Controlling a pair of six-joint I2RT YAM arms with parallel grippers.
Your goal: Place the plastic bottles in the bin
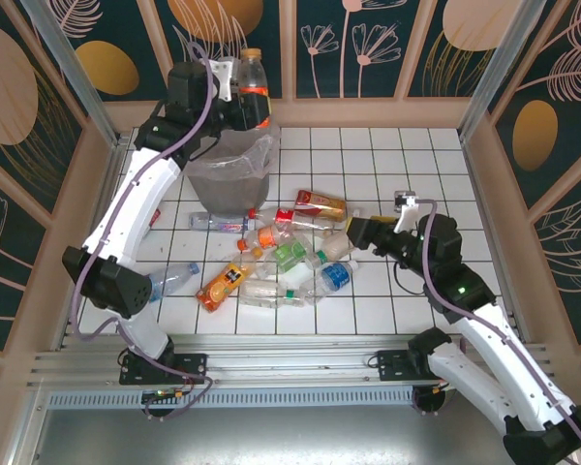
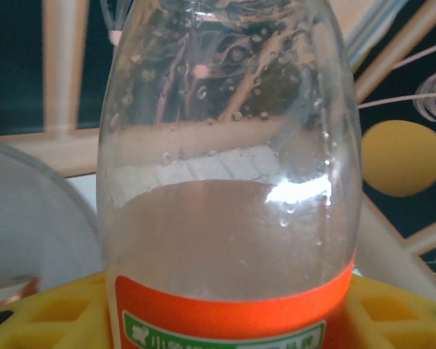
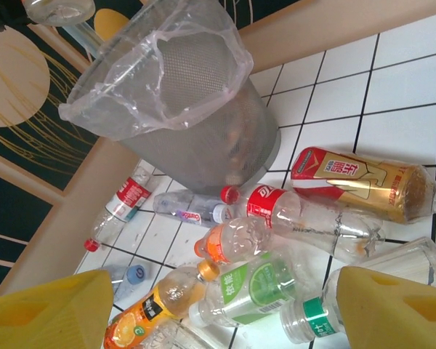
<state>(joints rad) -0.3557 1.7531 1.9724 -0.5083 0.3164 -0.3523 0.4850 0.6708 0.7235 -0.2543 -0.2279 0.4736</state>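
My left gripper [image 1: 240, 95] is shut on an orange-labelled bottle [image 1: 255, 89], held upright above the far rim of the grey bin [image 1: 223, 184]. In the left wrist view that bottle [image 2: 229, 218] sits between the yellow fingers [image 2: 47, 316], empty but for droplets. Several bottles lie in a pile on the tiles in front of the bin: a red-and-gold one [image 1: 320, 203], a green-labelled one [image 1: 290, 255], an orange juice one [image 1: 223, 284]. My right gripper [image 1: 360, 232] hangs open over the pile's right side. Its yellow fingers [image 3: 392, 309] are wide apart above the green-labelled bottle [image 3: 254, 291].
A clear bag lines the bin [image 3: 203, 145]. One bottle [image 1: 174, 279] lies apart by the left arm, another [image 1: 218, 222] at the bin's foot, and a red-labelled one [image 3: 123, 203] next to the wooden wall. Frame posts ring the tiled table.
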